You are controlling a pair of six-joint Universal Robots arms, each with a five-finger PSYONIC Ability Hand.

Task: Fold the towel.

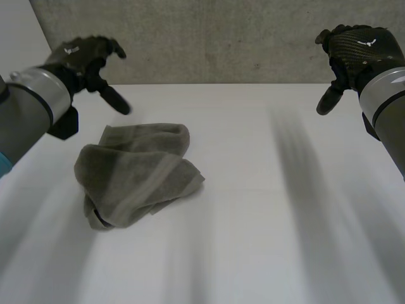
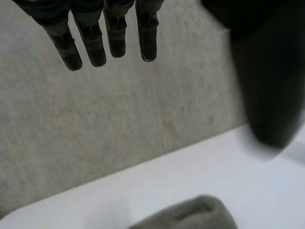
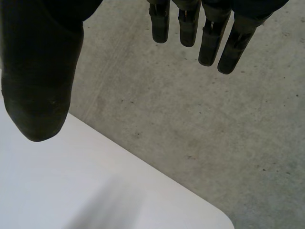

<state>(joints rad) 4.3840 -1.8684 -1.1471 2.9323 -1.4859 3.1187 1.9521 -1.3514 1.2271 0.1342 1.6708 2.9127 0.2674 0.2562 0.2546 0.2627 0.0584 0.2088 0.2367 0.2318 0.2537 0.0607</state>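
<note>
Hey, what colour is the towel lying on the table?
The towel is a dull olive-grey. The head view shows it best.

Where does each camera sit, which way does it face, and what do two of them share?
Head view: behind, between the arms, looking down at white table and crumpled towel; both arms, left hand, right hand.
Left wrist view: on left wrist, along the palm; its fingers, towel edge.
Right wrist view: on right wrist, along the palm; its fingers, table corner.
Shared: head and left wrist views both show the towel.

Left hand [image 1: 85, 54] and right hand [image 1: 354, 50] raised, fingers relaxed
</note>
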